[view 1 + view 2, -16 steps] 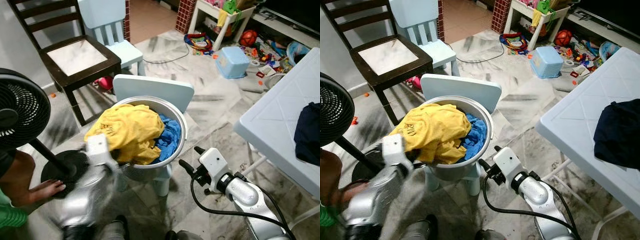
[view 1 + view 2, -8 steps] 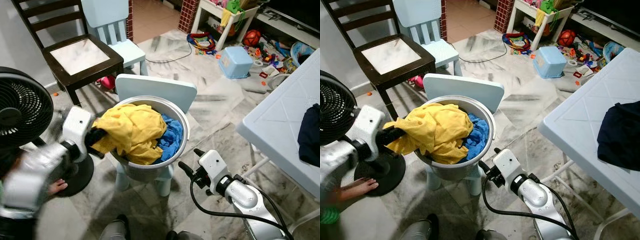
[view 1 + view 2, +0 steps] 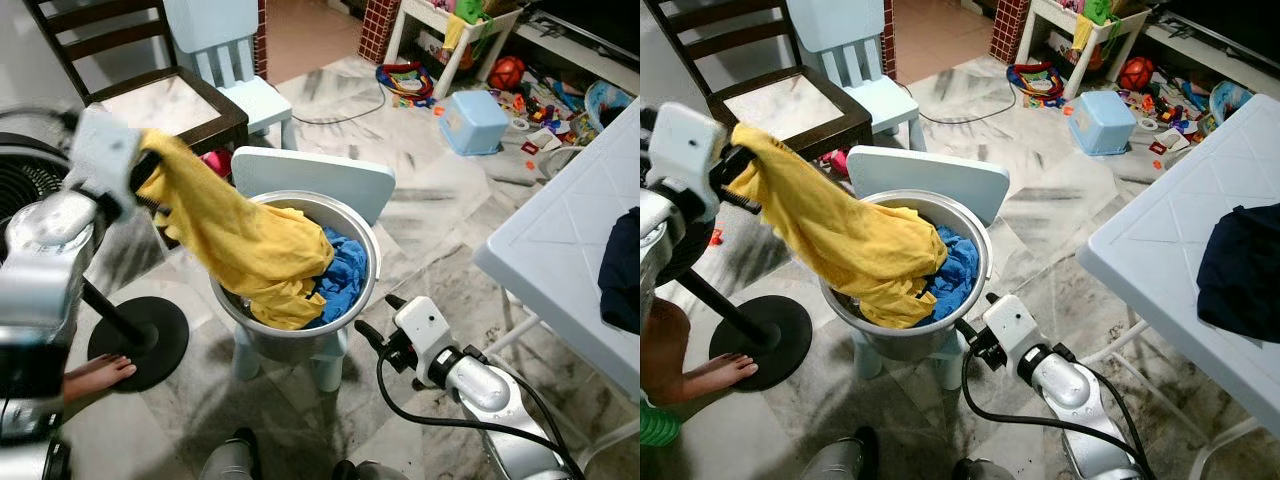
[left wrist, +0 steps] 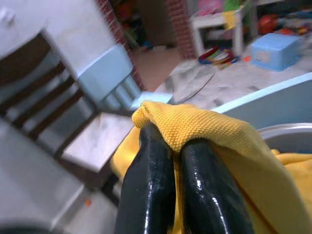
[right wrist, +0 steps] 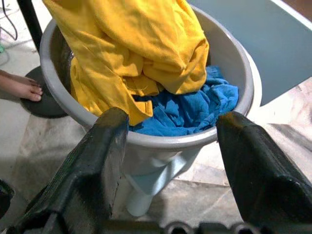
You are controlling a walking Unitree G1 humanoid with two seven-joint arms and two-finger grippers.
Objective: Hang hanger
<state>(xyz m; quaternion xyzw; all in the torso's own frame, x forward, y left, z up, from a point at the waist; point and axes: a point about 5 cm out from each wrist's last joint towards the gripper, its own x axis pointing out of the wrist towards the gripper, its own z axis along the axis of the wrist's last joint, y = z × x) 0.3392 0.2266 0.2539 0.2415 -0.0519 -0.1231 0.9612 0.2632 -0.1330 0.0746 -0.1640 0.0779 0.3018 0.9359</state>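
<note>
Hanging from the left gripper [image 4: 168, 146] is a yellow shirt [image 3: 235, 235]. No hanger can be seen. The two black fingers [image 4: 148, 180] are pressed tight together on a fold of the yellow cloth. The gripper is lifted up high at the robot's left, in front of the dark wooden chair [image 3: 150, 95]. From there the shirt stretches down at a slant, and its lower end lies in the grey tub [image 3: 365, 285].

A blue cloth [image 3: 340, 275] is in the tub too, beside the shirt and partly under it. The tub sits on a small light-blue chair [image 3: 315, 180], whose back stands up behind it.

The right gripper [image 5: 170, 146] is low down, just beside the tub on the robot's right. Its fingers are spread wide and hold nothing.

A black fan [image 3: 25, 180] on a round base [image 3: 140, 340] stands at the left. A person's bare foot [image 3: 95, 375] is touching the base. Another light-blue chair [image 3: 225, 55] is farther back. A white table [image 3: 565, 240] is at the right with a dark cloth [image 3: 620, 270] on it. Toys and a blue box [image 3: 470, 122] lie on the floor far back.
</note>
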